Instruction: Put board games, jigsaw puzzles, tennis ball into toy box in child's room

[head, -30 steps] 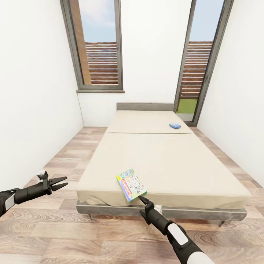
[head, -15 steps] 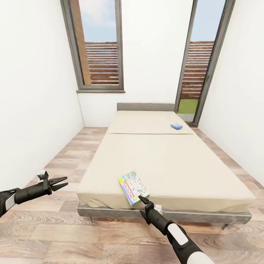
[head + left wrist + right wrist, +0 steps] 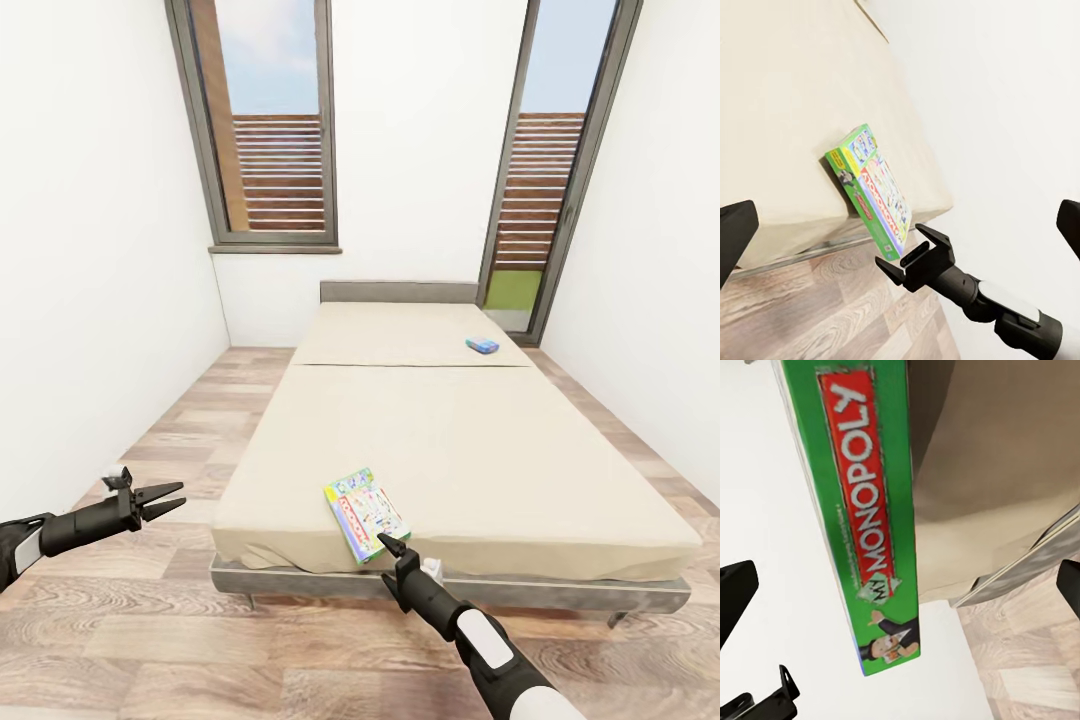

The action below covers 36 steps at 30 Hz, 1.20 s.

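On the beige bed [image 3: 470, 450], a green-edged board game [image 3: 365, 512] with a white busy cover lies at the near edge, its corner over the side. Its green edge [image 3: 866, 517] reads MY MONOPOLY. A much smaller blue board game [image 3: 482, 345] rests far up the bed, near the grey headboard. My right gripper [image 3: 388, 546] is open just below the green-edged box's near corner [image 3: 896, 244], and its fingertips [image 3: 736, 598] stand wide apart with nothing held. Out to the left over the floor, my left gripper [image 3: 165, 497] is open and empty.
White walls close in on both sides of the bed. A strip of wood-plank floor [image 3: 190, 420] runs along the bed's left, with more floor in front. Tall grey-framed windows [image 3: 268, 130] stand behind the headboard.
The whole picture has shifted slightly, so the camera moved. The green-edged box now shows a little nearer my right gripper's tip. The left arm holds its pose.
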{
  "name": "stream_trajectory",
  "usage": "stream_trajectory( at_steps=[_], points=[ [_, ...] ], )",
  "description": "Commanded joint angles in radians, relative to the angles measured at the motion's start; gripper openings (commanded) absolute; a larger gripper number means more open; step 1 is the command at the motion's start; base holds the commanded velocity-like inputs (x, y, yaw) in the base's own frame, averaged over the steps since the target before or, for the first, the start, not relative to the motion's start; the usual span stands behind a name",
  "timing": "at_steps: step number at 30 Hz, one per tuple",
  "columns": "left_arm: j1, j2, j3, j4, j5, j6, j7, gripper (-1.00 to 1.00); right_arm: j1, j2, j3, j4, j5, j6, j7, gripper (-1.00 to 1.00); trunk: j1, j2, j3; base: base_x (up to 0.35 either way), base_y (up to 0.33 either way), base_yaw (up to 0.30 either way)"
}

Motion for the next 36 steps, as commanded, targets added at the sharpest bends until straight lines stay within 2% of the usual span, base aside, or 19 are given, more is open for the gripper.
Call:
stream_trajectory(
  at_steps=[1,25,36],
  points=[
    [0.0,0.0,0.007,0.0,-0.007,0.011,-0.004,1.0,-0.001,0.001,-0.005,0.0,-0.005,0.009,0.0,1.0,0.0,0.0,-0.001,0.0,0.0,0.0],
    [0.0,0.0,0.007,0.0,-0.007,0.009,-0.004,1.0,0.0,0.002,-0.005,0.0,-0.005,0.008,0.0,1.0,0.0,0.0,-0.001,0.001,0.038,0.0],
    [0.0,0.0,0.007,0.0,-0.007,0.007,-0.004,1.0,0.0,0.002,-0.005,0.0,-0.005,0.008,0.0,1.0,0.0,0.0,-0.001,0.09,0.054,0.0]
  ],
)
